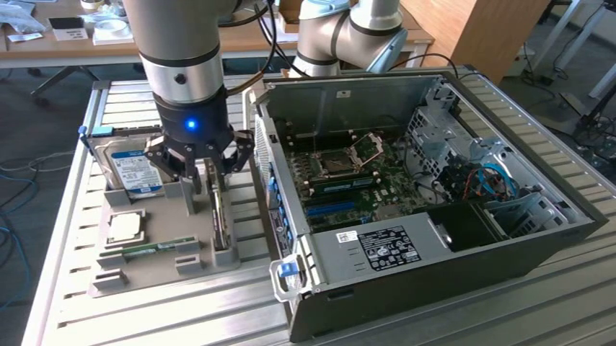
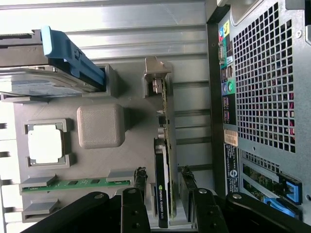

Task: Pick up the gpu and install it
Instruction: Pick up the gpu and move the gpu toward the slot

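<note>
The gpu (image 2: 165,145) stands on its long edge in a slot of the gray tray (image 2: 97,165), along the tray's edge nearest the open computer case (image 1: 423,274). The gripper (image 1: 210,179) is lowered over the card. Its fingers (image 2: 140,180) are spread, one on each side of the card, with small gaps visible.

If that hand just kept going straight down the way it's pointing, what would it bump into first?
Probably the gpu, standing on edge in the grey tray; the hand's open fingers straddle it, so it would pass between them.
</note>
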`<state>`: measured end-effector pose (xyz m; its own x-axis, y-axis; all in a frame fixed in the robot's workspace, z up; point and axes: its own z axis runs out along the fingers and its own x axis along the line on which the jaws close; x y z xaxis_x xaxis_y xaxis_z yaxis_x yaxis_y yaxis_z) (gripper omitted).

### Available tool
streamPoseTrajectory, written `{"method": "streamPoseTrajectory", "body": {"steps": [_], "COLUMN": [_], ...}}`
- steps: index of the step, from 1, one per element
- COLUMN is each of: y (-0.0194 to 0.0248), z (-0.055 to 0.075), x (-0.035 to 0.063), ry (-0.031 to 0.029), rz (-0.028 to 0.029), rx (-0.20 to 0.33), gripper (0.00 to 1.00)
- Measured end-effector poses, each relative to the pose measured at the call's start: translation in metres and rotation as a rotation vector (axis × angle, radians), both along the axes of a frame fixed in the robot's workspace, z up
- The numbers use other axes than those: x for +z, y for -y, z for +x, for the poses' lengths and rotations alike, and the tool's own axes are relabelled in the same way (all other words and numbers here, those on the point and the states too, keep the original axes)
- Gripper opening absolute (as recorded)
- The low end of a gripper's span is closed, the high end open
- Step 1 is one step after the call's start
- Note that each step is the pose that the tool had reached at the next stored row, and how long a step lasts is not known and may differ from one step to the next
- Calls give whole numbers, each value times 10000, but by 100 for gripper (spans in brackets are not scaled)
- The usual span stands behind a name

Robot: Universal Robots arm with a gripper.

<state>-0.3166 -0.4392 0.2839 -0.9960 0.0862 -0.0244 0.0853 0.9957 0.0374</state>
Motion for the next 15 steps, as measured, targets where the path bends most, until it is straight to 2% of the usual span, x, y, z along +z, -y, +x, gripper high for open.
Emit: {"method": "streamPoseTrajectory", "body": {"steps": [15], "y": [4], "z": [0], "x": [-75], "ry": [0], "rz": [0], "rx": [-1], "gripper": [42]}}
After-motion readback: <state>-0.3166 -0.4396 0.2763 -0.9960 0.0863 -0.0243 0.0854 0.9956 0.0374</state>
